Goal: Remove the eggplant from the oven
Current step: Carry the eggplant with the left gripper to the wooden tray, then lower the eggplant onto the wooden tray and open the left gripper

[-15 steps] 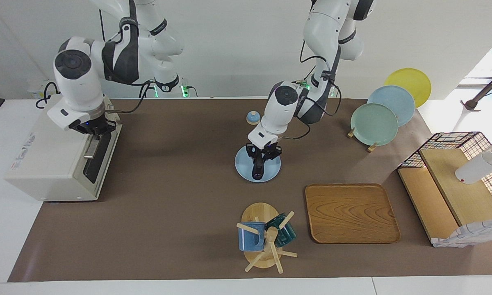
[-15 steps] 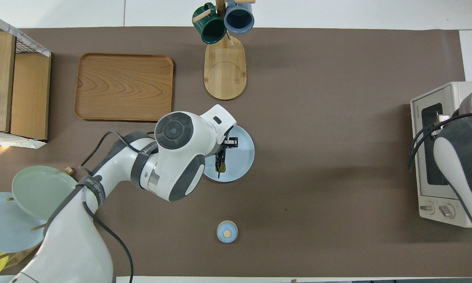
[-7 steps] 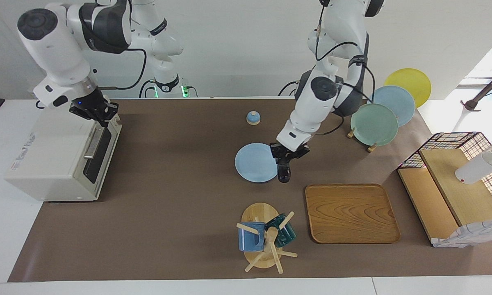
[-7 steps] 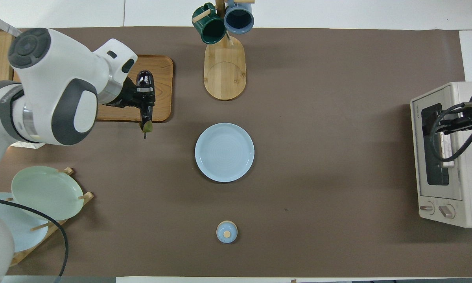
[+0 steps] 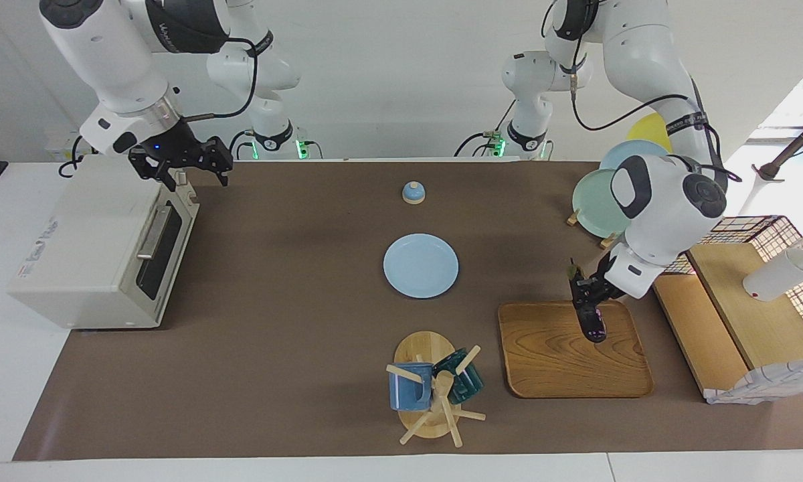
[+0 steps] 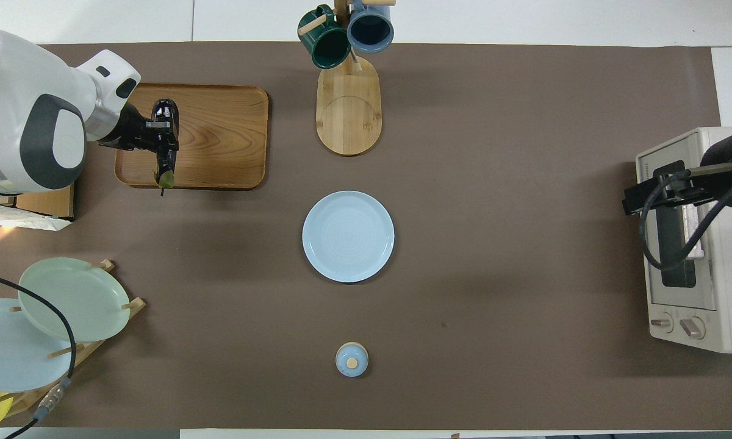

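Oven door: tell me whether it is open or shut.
Shut. The oven has its dark glass door flush against the front, handle up, in both views; the right end effector hovers above it.

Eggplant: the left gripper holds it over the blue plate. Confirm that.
Wrong in one respect: the left gripper holds the eggplant over the wooden tray, not over the blue plate. The facing view shows it.
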You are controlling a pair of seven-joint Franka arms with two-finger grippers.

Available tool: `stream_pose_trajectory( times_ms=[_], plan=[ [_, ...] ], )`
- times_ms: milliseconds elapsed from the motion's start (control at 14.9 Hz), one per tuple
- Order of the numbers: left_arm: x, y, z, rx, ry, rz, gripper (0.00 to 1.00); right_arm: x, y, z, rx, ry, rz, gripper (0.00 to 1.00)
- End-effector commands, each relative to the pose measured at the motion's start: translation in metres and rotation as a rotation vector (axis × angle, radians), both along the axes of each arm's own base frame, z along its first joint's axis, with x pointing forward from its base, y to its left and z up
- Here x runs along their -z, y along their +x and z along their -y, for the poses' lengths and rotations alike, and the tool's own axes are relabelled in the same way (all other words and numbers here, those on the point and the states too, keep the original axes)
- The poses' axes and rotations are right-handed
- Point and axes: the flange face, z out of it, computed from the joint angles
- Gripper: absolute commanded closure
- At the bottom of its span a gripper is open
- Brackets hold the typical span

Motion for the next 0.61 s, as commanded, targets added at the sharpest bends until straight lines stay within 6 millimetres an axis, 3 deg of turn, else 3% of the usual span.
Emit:
stream_pose_trajectory(
  times_ms=[0,538],
  plan=[
    [0.041,0.031,0.009,0.013,0.006,0.048,1.0,-0.007,-0.006,0.007,-0.01,-0.034,0.003,0.0],
    [0.052,0.029,0.01,0.025,0.027,0.075,1.0,-0.004,-0.003,0.01,-0.004,-0.047,0.024,0.0]
  ],
)
